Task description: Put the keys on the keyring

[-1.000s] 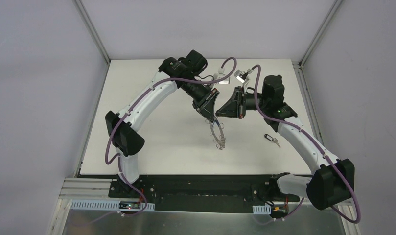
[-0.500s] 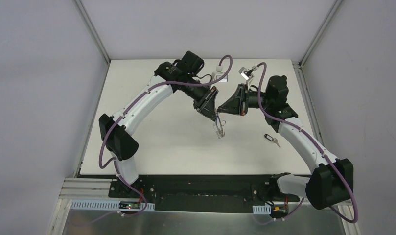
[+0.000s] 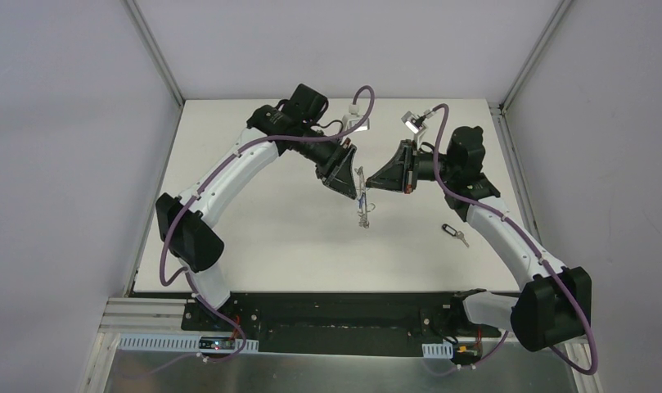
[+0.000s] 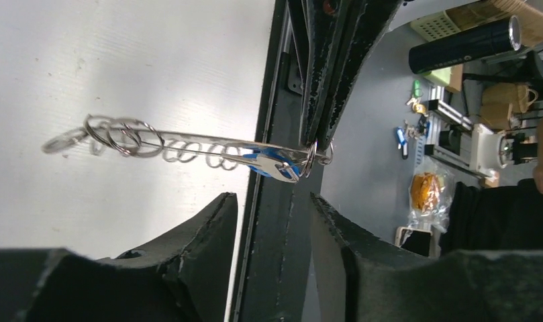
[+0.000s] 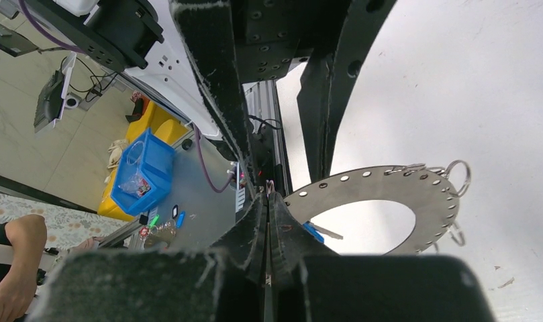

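The keyring (image 3: 362,214) hangs edge-on above the table's middle, between my two grippers. My right gripper (image 3: 369,186) is shut on its rim; in the right wrist view the closed gripper (image 5: 268,196) pinches the flat grey keyring (image 5: 389,191). The blue-headed key (image 5: 313,232) hangs at the ring beside the fingers. In the left wrist view the keyring (image 4: 188,146) lies edge-on just beyond my open left gripper (image 4: 272,201), with the blue key (image 4: 272,166) at its right end. My left gripper (image 3: 353,190) does not touch it. The black-headed key (image 3: 452,233) lies on the table to the right.
The white table (image 3: 254,237) is bounded by grey walls and metal corner posts (image 3: 155,49). A black rail (image 3: 335,315) runs along the near edge at the arm bases. A blue bin (image 5: 141,168) stands off the table.
My left arm has drawn back and to the left. The keyring has risen a little and turned more edge-on. My right gripper has stayed at the ring.
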`<state>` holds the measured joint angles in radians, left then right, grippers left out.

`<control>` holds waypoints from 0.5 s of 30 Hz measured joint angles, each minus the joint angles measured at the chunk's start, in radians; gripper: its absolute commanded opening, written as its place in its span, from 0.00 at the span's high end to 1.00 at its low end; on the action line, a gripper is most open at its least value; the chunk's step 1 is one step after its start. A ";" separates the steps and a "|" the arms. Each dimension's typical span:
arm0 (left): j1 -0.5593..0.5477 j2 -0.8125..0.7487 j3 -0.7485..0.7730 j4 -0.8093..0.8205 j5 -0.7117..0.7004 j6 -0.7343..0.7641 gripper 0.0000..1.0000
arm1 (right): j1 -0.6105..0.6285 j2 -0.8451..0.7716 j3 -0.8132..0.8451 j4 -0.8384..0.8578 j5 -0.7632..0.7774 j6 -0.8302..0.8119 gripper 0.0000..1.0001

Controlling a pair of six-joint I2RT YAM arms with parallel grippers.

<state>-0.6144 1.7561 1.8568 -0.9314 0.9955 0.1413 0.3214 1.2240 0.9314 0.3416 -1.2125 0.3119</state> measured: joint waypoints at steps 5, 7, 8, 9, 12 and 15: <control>-0.002 -0.028 -0.089 0.066 0.018 -0.026 0.36 | -0.004 0.000 0.000 0.001 0.000 0.002 1.00; -0.006 -0.042 -0.128 0.099 0.019 -0.038 0.34 | -0.004 0.000 0.000 0.002 0.000 0.002 1.00; -0.009 -0.048 -0.148 0.119 0.019 -0.047 0.33 | -0.004 0.000 0.000 0.002 0.000 0.002 1.00; -0.014 -0.054 -0.165 0.135 0.018 -0.052 0.33 | -0.004 0.000 0.000 0.002 0.000 0.002 1.00; -0.029 -0.070 -0.211 0.190 0.017 -0.070 0.32 | -0.004 0.000 0.000 0.003 0.000 0.002 1.00; -0.041 -0.088 -0.249 0.248 0.016 -0.081 0.33 | -0.004 0.000 0.000 0.003 -0.001 0.002 1.00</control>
<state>-0.6552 1.6684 1.6081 -0.6834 1.0119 0.0601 0.3172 1.2236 0.9314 0.3443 -1.2133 0.3138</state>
